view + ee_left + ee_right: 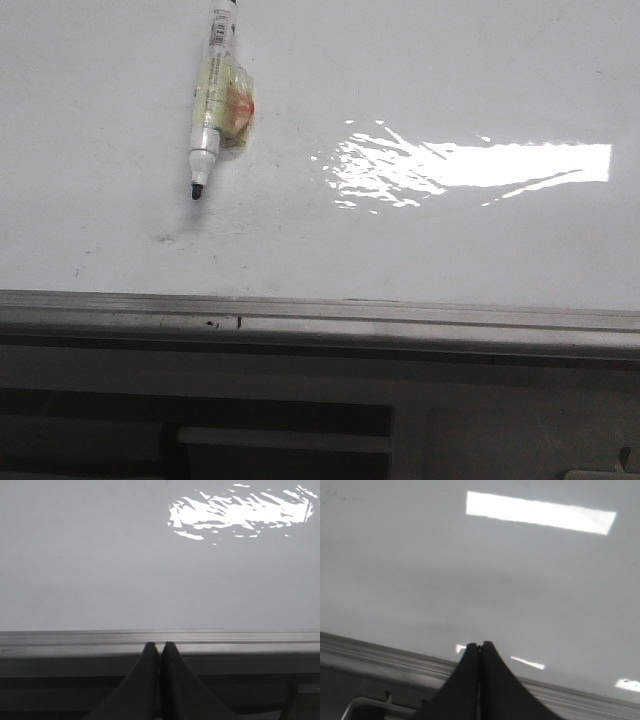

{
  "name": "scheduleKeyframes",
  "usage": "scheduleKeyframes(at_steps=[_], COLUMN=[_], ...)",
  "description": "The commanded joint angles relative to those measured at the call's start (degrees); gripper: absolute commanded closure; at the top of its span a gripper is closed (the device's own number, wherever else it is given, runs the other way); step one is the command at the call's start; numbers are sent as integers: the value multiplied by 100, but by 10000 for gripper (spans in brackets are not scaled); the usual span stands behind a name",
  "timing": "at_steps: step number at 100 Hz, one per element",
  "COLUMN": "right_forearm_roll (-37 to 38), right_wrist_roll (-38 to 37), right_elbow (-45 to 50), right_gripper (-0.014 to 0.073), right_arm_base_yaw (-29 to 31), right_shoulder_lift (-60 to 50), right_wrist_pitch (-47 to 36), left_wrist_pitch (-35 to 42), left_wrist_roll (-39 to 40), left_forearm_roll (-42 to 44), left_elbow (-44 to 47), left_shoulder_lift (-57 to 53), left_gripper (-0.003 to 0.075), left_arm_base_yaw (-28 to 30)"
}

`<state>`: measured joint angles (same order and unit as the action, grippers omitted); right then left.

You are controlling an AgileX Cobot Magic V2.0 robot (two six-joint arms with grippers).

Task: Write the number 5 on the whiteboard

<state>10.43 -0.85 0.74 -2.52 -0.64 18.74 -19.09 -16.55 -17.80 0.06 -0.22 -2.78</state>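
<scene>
The whiteboard fills the front view, glossy white with faint smudges and a bright glare patch; it also shows in the left wrist view and the right wrist view. No number 5 is visible on it. A white marker pen with yellowish tape round its barrel lies on the board at the upper left, its uncapped black tip pointing toward the rail. My left gripper is shut and empty, over the board's rail. My right gripper is shut and empty too, its tips over the board's lower edge. Neither gripper shows in the front view.
A grey metal rail runs along the board's lower edge and shows in the wrist views as well. Below the rail lies dark framework. Small grey smudges mark the board below the pen.
</scene>
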Motion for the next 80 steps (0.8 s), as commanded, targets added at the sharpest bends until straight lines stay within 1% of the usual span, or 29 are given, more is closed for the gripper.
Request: scheduleKeyframes(at_steps=[1,58,68,80], right_forearm_roll=[1,1,193,188], right_wrist_roll=[34,34,34,34], right_elbow=[121,121,121,121], right_gripper=[658,658,658,658], right_arm_base_yaw=[25,25,25,25], right_shoulder_lift=[-96,-96,-96,-96], right_wrist_pitch=[-100,-100,1,1], left_wrist_pitch=[370,370,370,370], left_wrist_roll=[63,63,63,63], left_forearm_roll=[-94,-94,-94,-94], left_elbow=[133,133,133,133], left_shoulder_lift=[-84,-84,-84,-84], left_gripper=[741,741,741,741], left_arm_base_yaw=[14,14,14,14])
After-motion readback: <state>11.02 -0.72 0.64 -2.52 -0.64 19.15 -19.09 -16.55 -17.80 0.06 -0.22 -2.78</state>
